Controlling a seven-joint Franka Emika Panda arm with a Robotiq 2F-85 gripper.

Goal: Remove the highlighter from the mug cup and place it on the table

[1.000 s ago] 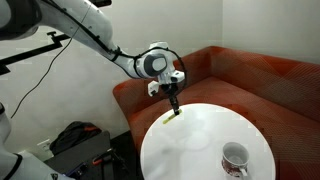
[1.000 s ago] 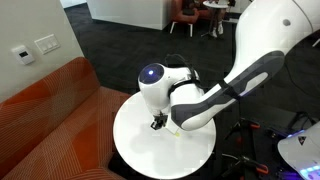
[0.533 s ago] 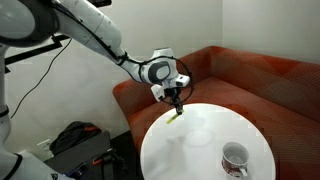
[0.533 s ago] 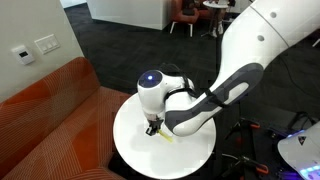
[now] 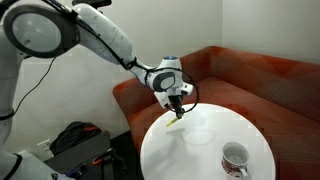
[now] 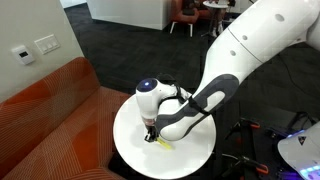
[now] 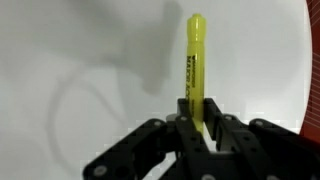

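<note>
The highlighter (image 7: 196, 60), a slim yellow-green pen with dark print along its side, is out of the mug and held in the gripper (image 7: 200, 108). In the wrist view the two black fingers (image 7: 214, 128) press on either side of its lower part, and its capped end points away from the camera over the plain white table (image 7: 80, 60). Its grey shadow falls on the white top to the left.

In an exterior view the highlighter (image 5: 175, 124) hangs at a slant below the gripper (image 5: 178, 111), over the far left part of the round table (image 5: 200, 150), close to its edge. Its low end is at the tabletop or just above it; the pictures do not show which. In an exterior view from the opposite side, the highlighter (image 6: 161, 142) shows as a short yellow streak low over the table (image 6: 130, 120), under the gripper (image 6: 152, 134).

The mug (image 5: 235, 158), white with dark reddish marks, stands upright on the near right part of the table, well apart from the pen and the gripper.

The white arm (image 5: 110, 40) reaches in from the upper left. A reddish-brown sofa (image 5: 250, 80) wraps around the far side of the table. A black bag (image 5: 75, 140) sits on the floor to the left.
</note>
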